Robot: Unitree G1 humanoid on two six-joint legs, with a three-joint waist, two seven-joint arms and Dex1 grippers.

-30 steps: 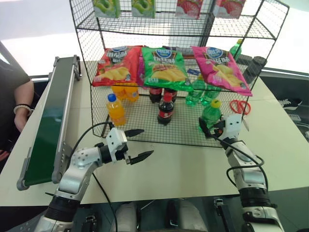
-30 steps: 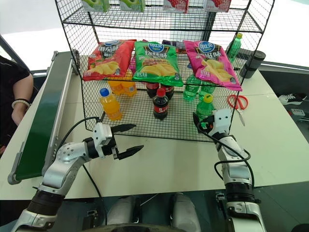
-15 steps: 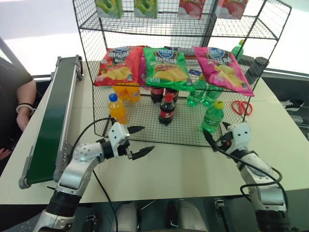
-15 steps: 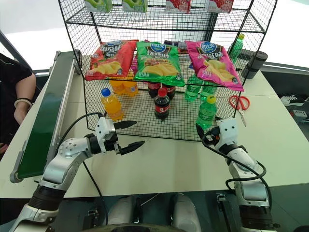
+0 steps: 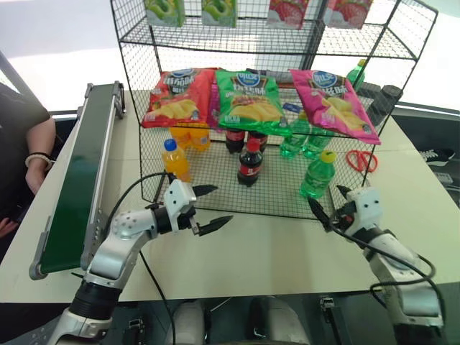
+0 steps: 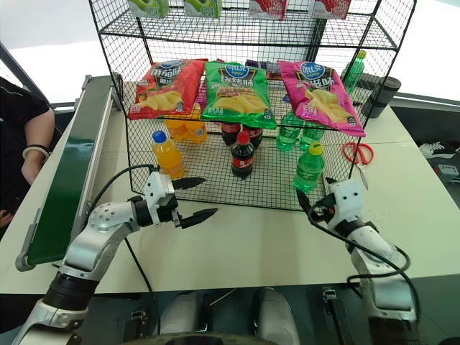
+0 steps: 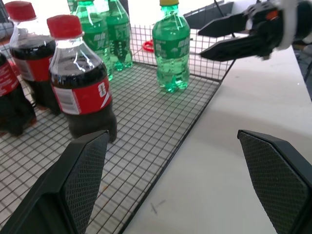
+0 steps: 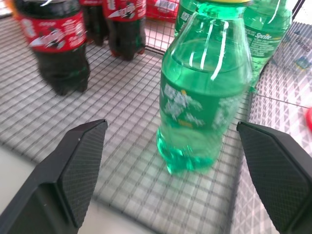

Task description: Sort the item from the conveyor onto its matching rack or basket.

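Note:
The item, a green soda bottle [image 5: 317, 176] with a yellow cap, stands upright on the bottom tier of the black wire rack [image 5: 129, 79], near its front right corner. My right gripper [image 5: 327, 201] is open and empty just in front of the bottle, over the table and clear of it. In the right wrist view the bottle [image 8: 204, 92] stands ahead between the spread fingers [image 8: 78, 165]. My left gripper [image 5: 219, 205] is open and empty at the rack's front edge, left of centre. The dark-green conveyor [image 5: 75, 187] runs along the table's left side with nothing on its belt.
Cola bottles [image 5: 249, 162], orange-drink bottles [image 5: 173, 159] and more green bottles [image 5: 293, 140] share the bottom tier. Chip bags [image 5: 248, 100] lie on the tier above. Red scissors [image 5: 361, 159] lie right of the rack. A person's arm [image 5: 32, 147] is beyond the conveyor.
My right gripper has drawn back from the green bottle toward the table's front edge, leaving it standing on the rack. The left gripper has stayed in place.

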